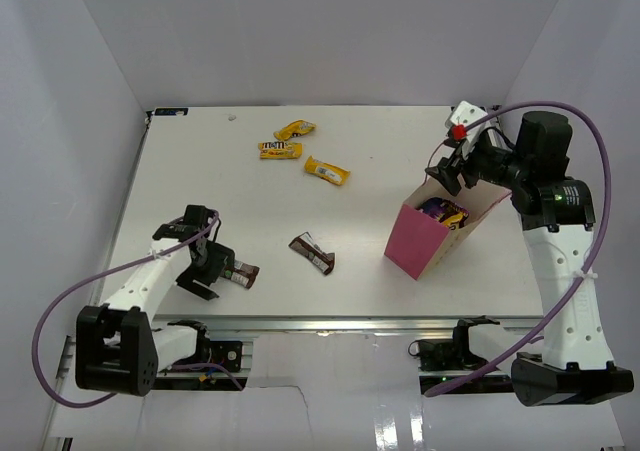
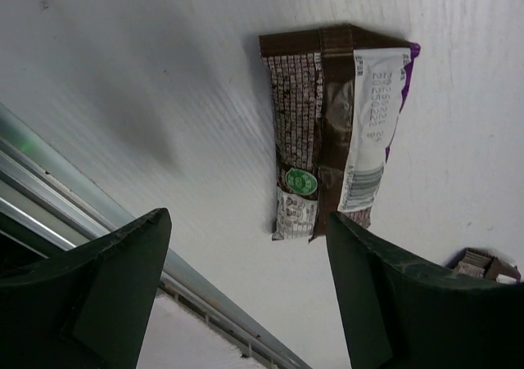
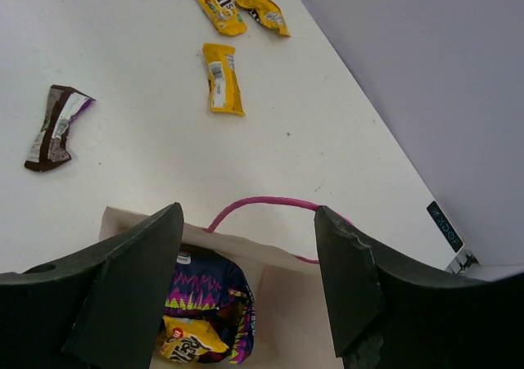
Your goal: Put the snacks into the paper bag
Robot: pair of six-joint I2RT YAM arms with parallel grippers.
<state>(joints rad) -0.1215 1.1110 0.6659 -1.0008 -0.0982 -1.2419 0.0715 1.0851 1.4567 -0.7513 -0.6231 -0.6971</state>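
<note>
Hovering low over the worktop (image 1: 180,171), your left hand (image 2: 246,218) is spread wide and grips nothing. A dark brown bar (image 2: 336,132) lies flat just beyond its fingertips (image 2: 155,222). The bar's long axis runs away from the wrist camera, so the fingers would close across its narrow width, which looks like the right line. In that view the bar sits off-centre, nearer the right-hand finger. Slide the hand sideways until the wrapper is midway between the fingers, reach forward over its middle, then lower until the tips meet the worktop before closing. The wrapper is thin and will probably slip or buckle if you pinch only its near end.

Near the worktop's middle, well apart from the first, lies a second brown bar (image 1: 312,252). Three yellow candy packs (image 1: 295,129) are grouped toward the far edge.

On the other side, your right hand (image 3: 247,213) hangs above the mouth of the pink paper bag (image 1: 420,241), fingers parted and empty. The bag's cord handle (image 3: 262,201) arches between them. Inside the bag a blue-purple crinkly bag (image 3: 209,291) rests with a yellow pack (image 3: 188,340) against it. Two snacks look packed and five are left on the worktop. The bag leans in the overhead view, so carry the bar high over the rim and release it above the opening.
</note>
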